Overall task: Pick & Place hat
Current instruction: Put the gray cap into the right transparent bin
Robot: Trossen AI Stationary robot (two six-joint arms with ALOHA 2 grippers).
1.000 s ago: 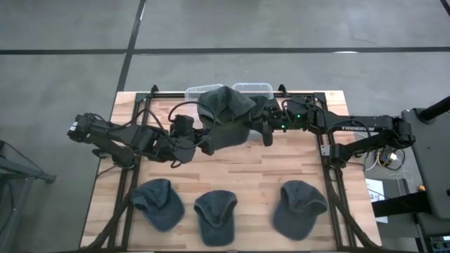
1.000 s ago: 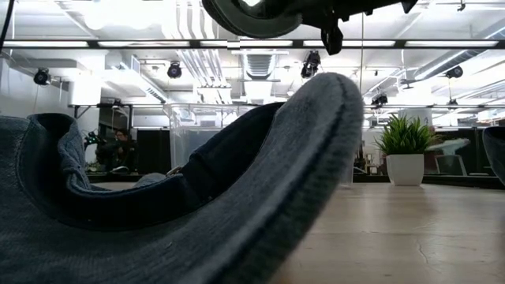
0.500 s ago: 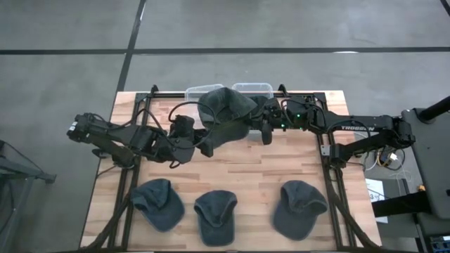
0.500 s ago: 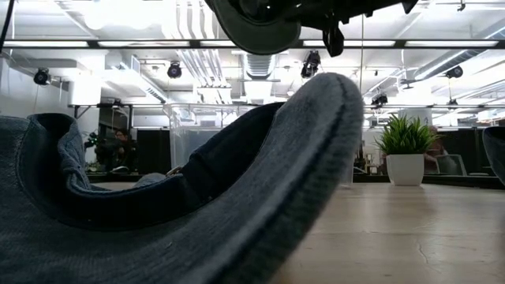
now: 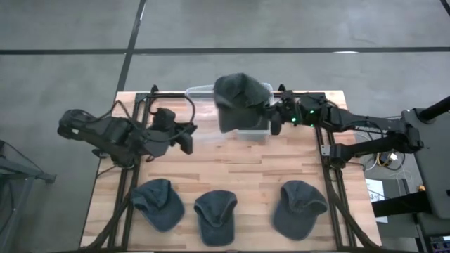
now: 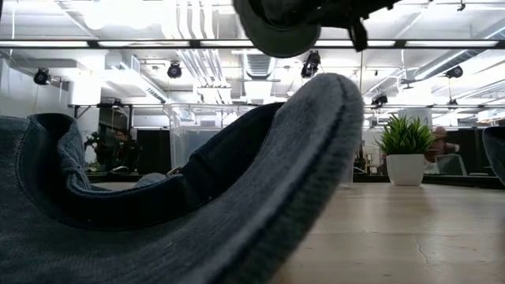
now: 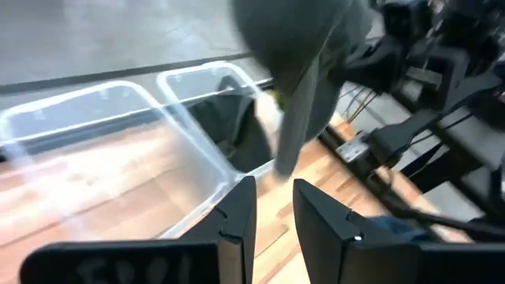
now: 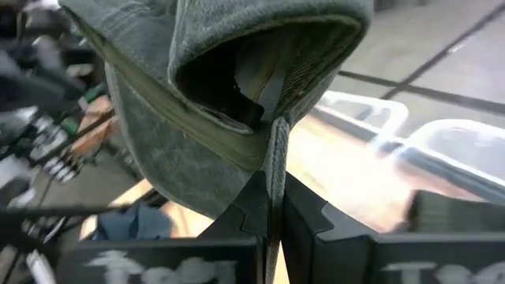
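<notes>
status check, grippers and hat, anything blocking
Right gripper shut on hat, held above the clear bins. Left gripper empty, narrow gap, beside the bins. Three hats wait on the table's near edge. Nothing blocking.

Dark grey hat (image 5: 241,100) is hanging pinched by its edge in the right gripper (image 5: 273,117), above the clear bin (image 5: 254,133) at the table's back edge.

Left arm is folded and raised across the table's left side, its left gripper (image 5: 188,138) pointing toward table centre, fingers (image 7: 237,211) slightly apart with nothing between them. Right arm reaches in from the right edge along the far side, raised; right gripper (image 8: 274,207) pinched closed on fabric of the hat (image 5: 241,100).
</notes>
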